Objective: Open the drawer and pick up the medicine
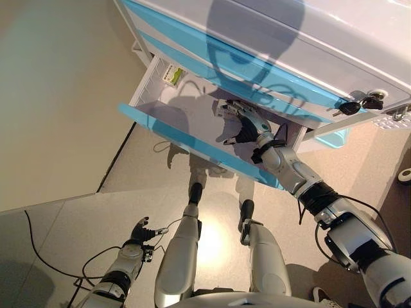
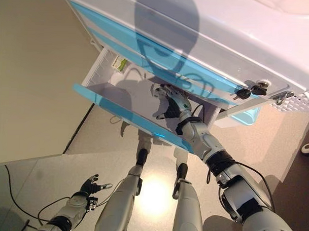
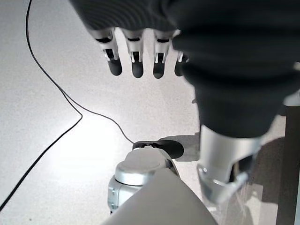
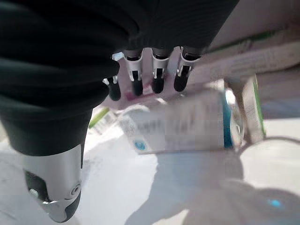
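Observation:
The cabinet's lower drawer (image 1: 192,142) with a blue front stands pulled open. My right hand (image 1: 247,125) reaches inside it, fingers straight and open, hovering over a white medicine box with a blue stripe (image 4: 187,124); it holds nothing. More boxes lie behind that one against the drawer's back (image 4: 243,56). A green and white box (image 1: 172,75) lies at the drawer's far left corner. My left hand (image 1: 140,232) hangs low near the floor, fingers (image 3: 136,63) relaxed and empty.
The white cabinet (image 1: 308,38) has closed blue drawers above the open one. Keys (image 1: 359,104) hang from its lock at the right. A light blue bin (image 1: 334,138) sits beside it. A black cable (image 1: 38,256) runs across the floor.

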{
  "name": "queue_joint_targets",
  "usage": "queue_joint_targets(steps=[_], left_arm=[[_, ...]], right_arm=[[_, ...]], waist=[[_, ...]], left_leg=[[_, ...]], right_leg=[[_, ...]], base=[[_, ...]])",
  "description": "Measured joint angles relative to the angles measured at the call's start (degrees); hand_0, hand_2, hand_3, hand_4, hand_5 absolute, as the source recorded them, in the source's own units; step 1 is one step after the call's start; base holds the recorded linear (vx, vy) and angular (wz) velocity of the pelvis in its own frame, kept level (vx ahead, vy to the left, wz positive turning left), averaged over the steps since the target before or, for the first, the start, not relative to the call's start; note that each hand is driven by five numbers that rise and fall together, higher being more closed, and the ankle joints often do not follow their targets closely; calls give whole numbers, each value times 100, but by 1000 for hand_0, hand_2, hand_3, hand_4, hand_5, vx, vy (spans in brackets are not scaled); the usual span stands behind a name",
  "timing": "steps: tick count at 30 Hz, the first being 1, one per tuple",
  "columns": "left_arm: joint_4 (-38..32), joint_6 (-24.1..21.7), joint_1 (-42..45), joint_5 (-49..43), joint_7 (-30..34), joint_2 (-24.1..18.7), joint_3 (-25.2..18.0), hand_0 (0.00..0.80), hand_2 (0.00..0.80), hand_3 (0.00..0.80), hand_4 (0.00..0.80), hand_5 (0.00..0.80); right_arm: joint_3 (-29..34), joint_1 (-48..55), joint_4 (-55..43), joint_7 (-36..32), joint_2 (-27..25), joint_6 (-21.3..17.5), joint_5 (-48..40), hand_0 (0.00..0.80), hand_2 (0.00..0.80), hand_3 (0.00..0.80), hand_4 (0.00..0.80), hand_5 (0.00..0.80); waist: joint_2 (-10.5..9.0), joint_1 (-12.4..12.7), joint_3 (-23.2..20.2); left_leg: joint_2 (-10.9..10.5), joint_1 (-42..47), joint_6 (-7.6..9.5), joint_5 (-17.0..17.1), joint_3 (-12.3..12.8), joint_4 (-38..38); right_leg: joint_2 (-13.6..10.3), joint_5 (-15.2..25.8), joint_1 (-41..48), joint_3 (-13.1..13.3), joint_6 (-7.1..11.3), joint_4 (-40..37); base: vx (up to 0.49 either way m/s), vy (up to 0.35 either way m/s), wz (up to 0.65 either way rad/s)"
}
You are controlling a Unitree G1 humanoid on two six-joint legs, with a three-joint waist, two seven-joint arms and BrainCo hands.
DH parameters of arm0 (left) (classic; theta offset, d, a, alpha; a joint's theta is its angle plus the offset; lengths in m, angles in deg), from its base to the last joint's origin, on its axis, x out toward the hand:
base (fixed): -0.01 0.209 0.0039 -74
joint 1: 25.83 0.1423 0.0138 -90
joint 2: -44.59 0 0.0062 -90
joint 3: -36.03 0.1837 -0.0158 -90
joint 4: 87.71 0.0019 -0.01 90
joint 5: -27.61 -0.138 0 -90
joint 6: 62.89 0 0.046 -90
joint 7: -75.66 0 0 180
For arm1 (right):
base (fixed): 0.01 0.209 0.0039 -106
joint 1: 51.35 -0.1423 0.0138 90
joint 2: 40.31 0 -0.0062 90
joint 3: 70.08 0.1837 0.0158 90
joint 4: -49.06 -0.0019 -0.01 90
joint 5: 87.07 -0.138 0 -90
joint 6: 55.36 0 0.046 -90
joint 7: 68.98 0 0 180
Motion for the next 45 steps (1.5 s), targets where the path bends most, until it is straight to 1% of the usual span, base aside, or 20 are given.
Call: queue_joint_targets(steps=[5,9,12,13,15,22,28,33,42,45], left_arm=[[-27,-62,-21,-1,-92,14,165,0,0,0,0,0],[-58,-108,-91,1,-150,125,218,0,0,0,0,0],[-68,-127,-151,4,-199,188,272,0,0,0,0,0],[-69,-135,-198,12,-226,192,360,0,0,0,0,0],[-77,-157,-247,58,-256,202,433,0,0,0,0,0],[-77,-165,-288,74,-310,206,449,0,0,0,0,0],[-148,-235,-293,194,-363,201,468,0,0,0,0,0],[-193,-237,-291,228,-375,199,488,0,0,0,0,0],[-253,-261,-295,231,-496,199,494,0,0,0,0,0],[-250,-270,-298,231,-522,197,587,0,0,0,0,0]], right_arm=[[-183,1,-1,462,-78,27,700,0,0,0,0,0],[-290,1,17,824,-83,218,1368,0,0,0,0,0],[-417,1,181,968,13,334,1614,0,0,0,0,0],[-421,2,273,1006,56,395,1686,0,0,0,0,0],[-424,3,348,1066,120,488,1699,0,0,0,0,0],[-505,1,375,1266,180,613,1798,0,0,0,0,0],[-479,-252,793,1571,406,734,1778,0,0,0,0,0],[-355,-268,863,1799,472,827,1462,0,0,0,0,0],[-188,-279,863,2159,491,819,1043,0,0,0,0,0],[-152,-280,861,2262,485,773,964,0,0,0,0,0]], waist=[[23,6,9],[148,15,34],[173,23,32],[173,20,32],[173,6,32],[173,-2,31],[175,1,30],[177,1,30],[204,9,24],[222,5,29]], left_leg=[[2,-28,-7,22,-9,-41],[-10,-98,-9,48,-62,-49],[-8,-99,-12,50,-72,-52],[-8,-106,-16,52,-84,-54],[-13,-114,-23,58,-99,-61],[-9,-149,-39,122,-120,-135],[-4,-188,-52,155,-123,-139],[-4,-197,-56,196,-127,-197],[-12,-290,-54,222,-130,-213],[-12,-288,-55,222,-129,-212]], right_leg=[[0,-1,-40,0,-1,-2],[0,-1,-87,-19,0,-8],[3,-10,-89,-22,-3,-5],[4,-12,-94,-25,-5,-3],[4,-12,-100,-27,-5,-1],[2,-19,-186,-36,-15,47],[0,-29,-258,-32,-31,127],[-8,-31,-300,-32,-34,148],[-18,-30,-404,-35,-33,147],[-18,-29,-404,-35,-31,151]], base=[[0,0,0],[3,-1,6],[0,0,0],[0,0,0],[0,2,2],[0,0,0],[0,0,0],[0,0,0],[0,0,0],[0,0,0]])
